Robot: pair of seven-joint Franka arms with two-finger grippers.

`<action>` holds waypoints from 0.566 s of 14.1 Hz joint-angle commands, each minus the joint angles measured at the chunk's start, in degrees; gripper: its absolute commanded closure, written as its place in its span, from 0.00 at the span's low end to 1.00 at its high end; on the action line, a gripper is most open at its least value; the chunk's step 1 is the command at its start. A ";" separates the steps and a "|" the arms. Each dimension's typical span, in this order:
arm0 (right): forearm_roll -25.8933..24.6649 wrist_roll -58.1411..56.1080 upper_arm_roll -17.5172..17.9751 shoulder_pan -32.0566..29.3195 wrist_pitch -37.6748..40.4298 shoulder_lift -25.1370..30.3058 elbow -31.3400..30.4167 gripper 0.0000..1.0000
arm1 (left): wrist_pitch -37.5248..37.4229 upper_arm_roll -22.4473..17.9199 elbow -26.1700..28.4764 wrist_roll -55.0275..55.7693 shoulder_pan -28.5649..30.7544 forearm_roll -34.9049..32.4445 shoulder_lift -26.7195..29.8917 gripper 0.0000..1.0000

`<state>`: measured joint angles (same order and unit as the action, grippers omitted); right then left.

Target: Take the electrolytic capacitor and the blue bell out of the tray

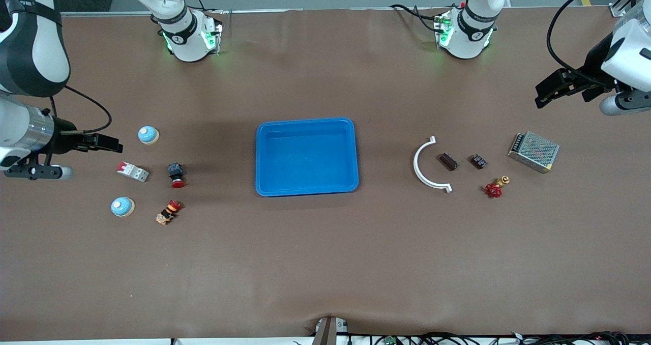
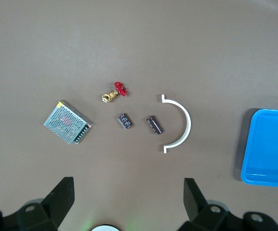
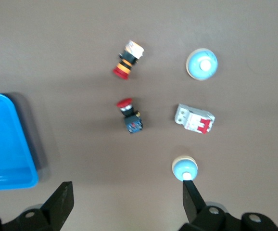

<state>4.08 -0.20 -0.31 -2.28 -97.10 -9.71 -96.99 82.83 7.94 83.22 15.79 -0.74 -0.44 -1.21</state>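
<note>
Two blue dome bells lie toward the right arm's end: one (image 1: pixel 148 135) (image 3: pixel 184 167) farther from the front camera, one (image 1: pixel 122 206) (image 3: pixel 202 64) nearer. Two small dark capacitors (image 1: pixel 448 161) (image 1: pixel 478 161) lie toward the left arm's end and show in the left wrist view (image 2: pixel 153 124) (image 2: pixel 124 120). A blue tray (image 1: pixel 305 122) sits mid-table, empty. My right gripper (image 1: pixel 109 144) (image 3: pixel 127 190) is open and empty, over the table beside the farther bell. My left gripper (image 1: pixel 543 94) (image 2: pixel 128 185) is open and empty, over bare table by the power supply.
Near the bells lie a white-and-red circuit breaker (image 1: pixel 132 171), a red push button (image 1: pixel 176 175) and a banded button (image 1: pixel 169 212). Near the capacitors lie a white curved bracket (image 1: pixel 424 167), a red valve (image 1: pixel 494 188) and a metal mesh power supply (image 1: pixel 533 151).
</note>
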 commanded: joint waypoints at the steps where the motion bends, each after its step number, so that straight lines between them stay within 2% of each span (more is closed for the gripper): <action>1: -1.27 3.44 -0.39 3.41 1.74 -2.94 4.52 0.00 | -1.09 0.15 -0.43 -1.11 0.30 -0.09 0.59 0.00; 6: -2.15 7.67 -0.39 5.79 1.74 -3.65 6.09 0.00 | -1.09 0.23 -0.43 -1.11 0.30 -0.09 0.59 0.00; 8: -4.77 8.02 -0.65 5.71 2.09 -3.39 8.29 0.00 | -1.09 0.23 -0.43 -1.11 0.30 -0.09 0.59 0.00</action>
<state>1.76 6.60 -0.44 3.36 -96.79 -12.67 -92.49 82.83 7.96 83.21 15.79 -0.74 -0.44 -1.21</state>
